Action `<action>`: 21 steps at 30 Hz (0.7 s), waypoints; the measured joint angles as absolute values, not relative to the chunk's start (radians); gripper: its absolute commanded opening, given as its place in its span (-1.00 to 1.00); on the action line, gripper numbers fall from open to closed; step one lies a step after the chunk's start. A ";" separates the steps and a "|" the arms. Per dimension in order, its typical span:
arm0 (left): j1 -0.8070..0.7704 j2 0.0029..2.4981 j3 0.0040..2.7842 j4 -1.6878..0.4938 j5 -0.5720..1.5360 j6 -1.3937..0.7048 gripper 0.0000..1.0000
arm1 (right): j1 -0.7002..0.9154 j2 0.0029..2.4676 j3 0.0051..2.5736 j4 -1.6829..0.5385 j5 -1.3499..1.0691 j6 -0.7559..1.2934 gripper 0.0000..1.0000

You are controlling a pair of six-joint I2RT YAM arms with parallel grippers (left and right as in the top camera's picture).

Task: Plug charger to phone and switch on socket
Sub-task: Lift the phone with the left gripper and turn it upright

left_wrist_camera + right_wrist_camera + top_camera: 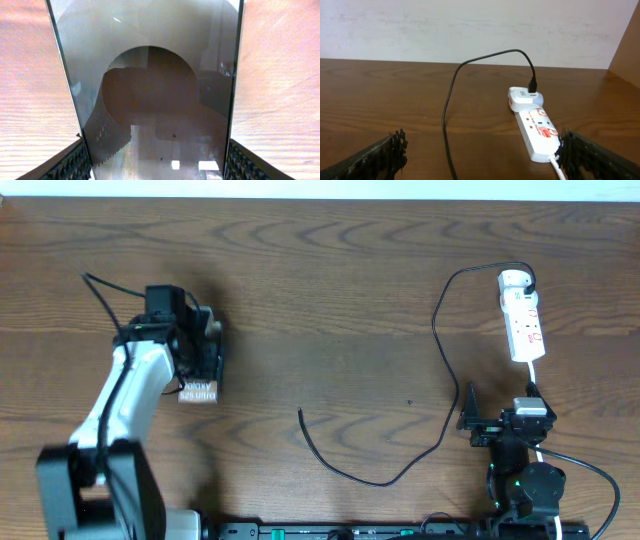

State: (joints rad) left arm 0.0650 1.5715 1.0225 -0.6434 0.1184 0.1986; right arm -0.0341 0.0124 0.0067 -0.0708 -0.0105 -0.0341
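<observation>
Phone [199, 391] sits well left of the socket [522, 318], mostly hidden under the left gripper [160, 160] pinching its edges. Right gripper [480, 155] is spread wide by the socket's cord end; charger [440, 340] tip is too tiny to make out.

white socket [537, 127] — red markings, black charger [444, 112]

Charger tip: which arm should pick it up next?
Right. The right claw is open and empty, and the cable runs just in front of it. The left claw is shut on the phone. The charger tip lies free on the table between the arms.
</observation>
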 measured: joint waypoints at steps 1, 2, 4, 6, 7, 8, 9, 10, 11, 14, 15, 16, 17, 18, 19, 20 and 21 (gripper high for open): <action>0.065 1.547 1.029 -0.644 0.126 0.187 -0.86 | -0.034 0.012 0.007 -0.071 -0.010 -0.034 0.98; 0.065 1.523 1.032 -0.643 0.129 0.175 -0.86 | -0.034 0.012 0.007 -0.071 -0.010 -0.034 0.98; 0.065 1.485 1.033 -0.644 0.135 0.133 -0.86 | -0.034 0.012 0.007 -0.071 -0.010 -0.034 0.98; 0.065 1.452 1.033 -0.650 0.153 0.085 -0.86 | -0.034 0.012 0.007 -0.071 -0.010 -0.034 0.99; 0.065 1.440 1.033 -0.650 0.170 0.058 -0.85 | -0.034 0.012 0.007 -0.071 -0.010 -0.034 0.98; 0.066 1.429 1.033 -0.650 0.191 0.031 -0.85 | -0.034 0.012 0.007 -0.070 -0.010 -0.034 0.98; 0.065 1.420 1.033 -0.651 0.218 0.003 -0.86 | -0.034 0.012 0.007 -0.071 -0.010 -0.034 0.99; 0.065 1.414 1.033 -0.650 0.247 -0.023 -0.86 | -0.034 0.012 0.007 -0.071 -0.010 -0.034 0.99; 0.065 1.409 1.033 -0.649 0.281 -0.052 -0.87 | -0.034 0.012 0.007 -0.070 -0.010 -0.034 0.98; 0.065 1.404 1.033 -0.646 0.392 -0.149 -0.86 | -0.034 0.012 0.007 -0.071 -0.010 -0.034 0.99; 0.065 1.404 1.033 -0.646 0.429 -0.184 -0.85 | -0.034 0.012 0.007 -0.071 -0.010 -0.034 0.98; 0.067 1.404 1.033 -0.646 0.462 -0.215 -0.86 | -0.034 0.012 0.007 -0.071 -0.010 -0.034 0.99; 0.069 1.404 1.033 -0.644 0.503 -0.250 -0.86 | -0.034 0.012 0.007 -0.070 -0.010 -0.034 0.98; 0.073 1.404 1.033 -0.639 0.546 -0.287 -0.86 | -0.034 0.012 0.007 -0.071 -0.010 -0.034 0.98; 0.079 1.404 1.033 -0.630 0.591 -0.319 -0.86 | -0.034 0.012 0.007 -0.071 -0.010 -0.034 0.99; 0.087 1.404 1.033 -0.620 0.638 -0.355 -0.86 | -0.034 0.012 0.007 -0.071 -0.010 -0.034 0.98; 0.096 1.404 1.033 -0.609 0.685 -0.392 -0.85 | -0.034 0.012 0.007 -0.071 -0.010 -0.034 0.99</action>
State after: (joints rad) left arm 0.0959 1.4040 1.0332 -0.6086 0.6849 -0.3916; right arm -0.0341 0.0124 0.0067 -0.0708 -0.0105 -0.0341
